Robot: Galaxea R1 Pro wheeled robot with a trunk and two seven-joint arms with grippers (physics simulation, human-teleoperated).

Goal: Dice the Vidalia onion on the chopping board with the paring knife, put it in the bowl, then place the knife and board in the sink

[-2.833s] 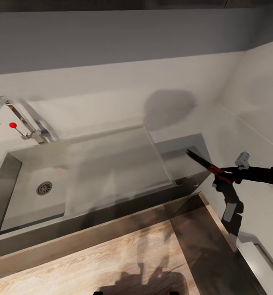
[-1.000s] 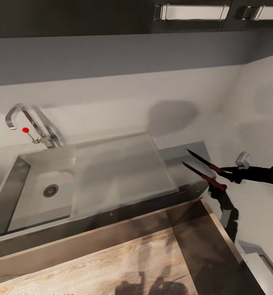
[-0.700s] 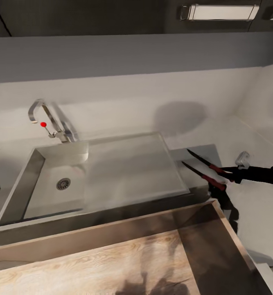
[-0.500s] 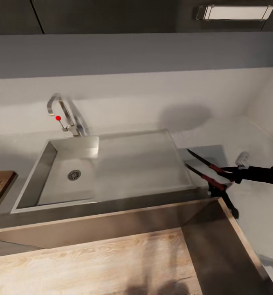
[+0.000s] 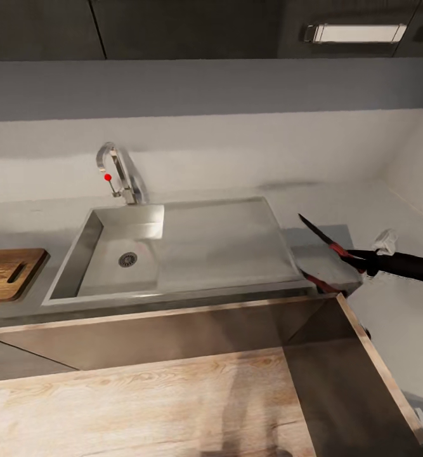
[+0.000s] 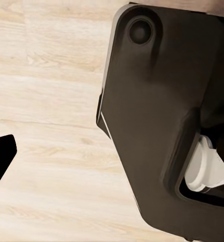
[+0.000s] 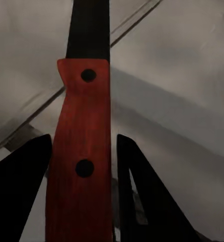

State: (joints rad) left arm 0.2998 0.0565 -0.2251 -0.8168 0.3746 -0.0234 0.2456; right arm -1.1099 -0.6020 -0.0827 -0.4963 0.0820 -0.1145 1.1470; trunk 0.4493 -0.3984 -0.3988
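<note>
My right gripper (image 5: 364,259) is shut on the paring knife (image 5: 328,240), holding its reddish-brown handle just right of the sink (image 5: 173,244) and a little above the grey countertop (image 5: 322,257). The dark blade points back and left toward the sink's corner. In the right wrist view the red handle (image 7: 81,151) sits between the two dark fingers (image 7: 18,191), with the blade (image 7: 89,30) running away from the camera. The dark-brown chopping board (image 5: 8,274) lies on the countertop at the far left, slot end nearer the sink. A black fingertip (image 6: 1,156) of my left gripper hangs over wooden floor.
A chrome faucet (image 5: 117,170) with a red knob stands behind the sink's deep basin, which has a round drain (image 5: 127,259). A white wall runs along the back and right side. Dark upper cabinets (image 5: 173,28) hang above. My dark trunk (image 6: 162,126) shows in the left wrist view.
The whole view has swung left, so the sink sits further right in the picture and the chopping board has come into sight. The knife stays in my right gripper.
</note>
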